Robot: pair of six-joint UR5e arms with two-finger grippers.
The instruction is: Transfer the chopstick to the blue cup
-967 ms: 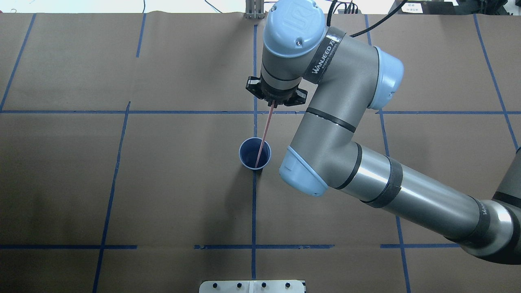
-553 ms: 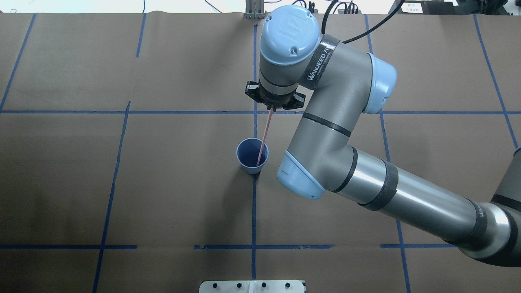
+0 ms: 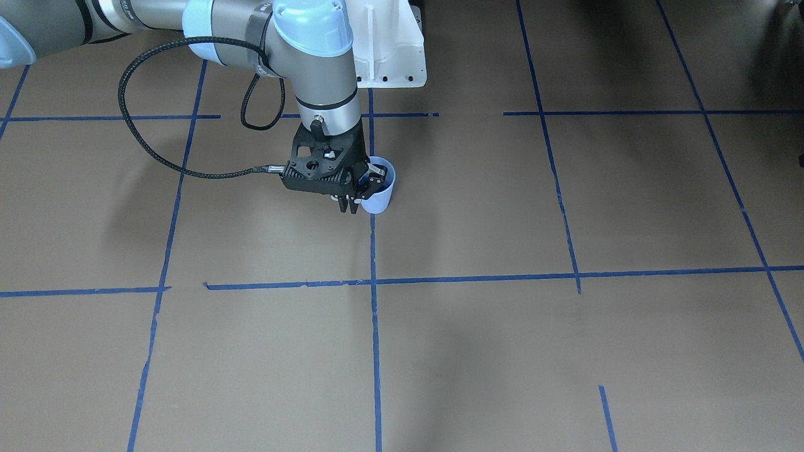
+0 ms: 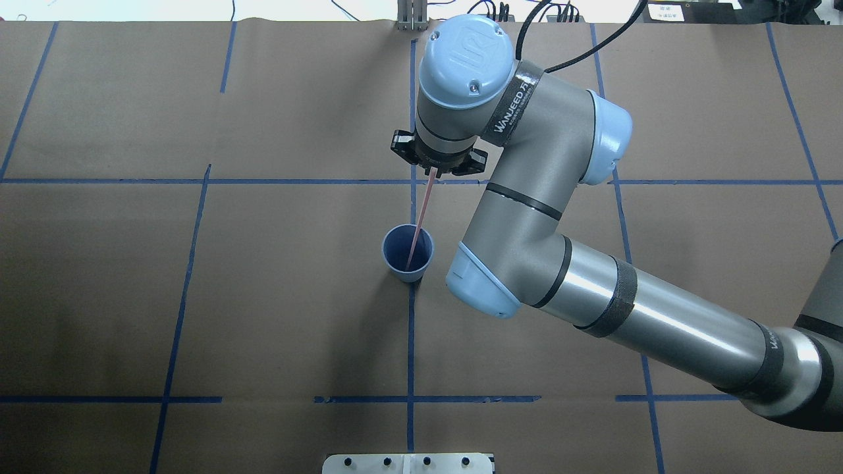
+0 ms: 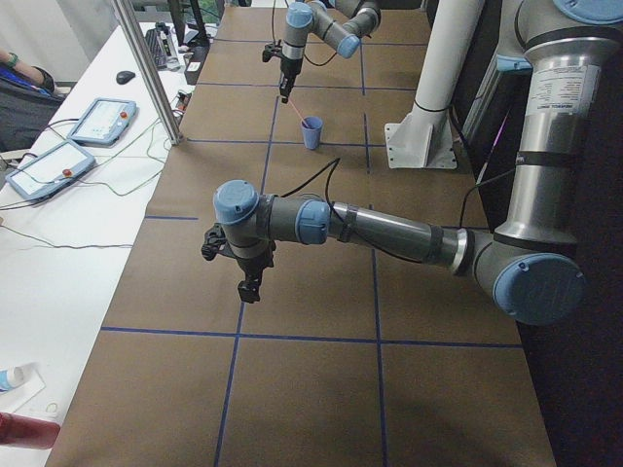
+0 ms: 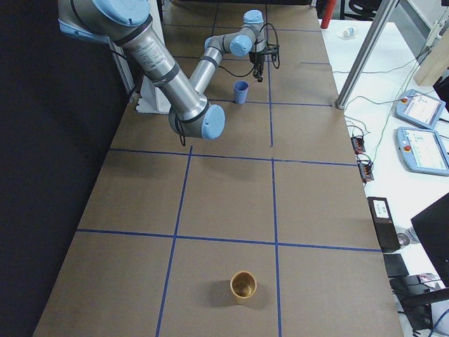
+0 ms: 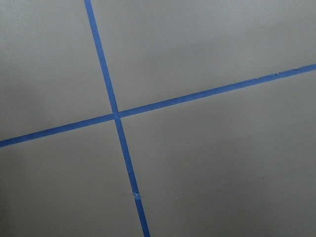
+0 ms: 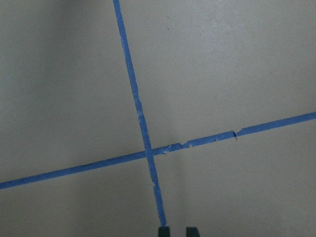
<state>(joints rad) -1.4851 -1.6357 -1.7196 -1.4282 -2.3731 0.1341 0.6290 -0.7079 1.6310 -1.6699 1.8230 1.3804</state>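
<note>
Right pincer [image 4: 433, 170] clamped on top end of chopstick [image 4: 419, 220]. The stick slants down into blue cup [image 4: 395, 251] at frame centre, tip inside. Left pincer [image 5: 249, 289]: cannot tell. Risk: let go at this slant, stick levers the rim and light cup tips.

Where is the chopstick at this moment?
In the overhead view the chopstick is near the table's middle, held slanted by the right gripper. Its lower end is inside the blue cup, which stands on the central blue tape line.

Blue cup [image 4: 394, 254] upright, chopstick [image 4: 422, 210] slanting from it, room alongside
</note>
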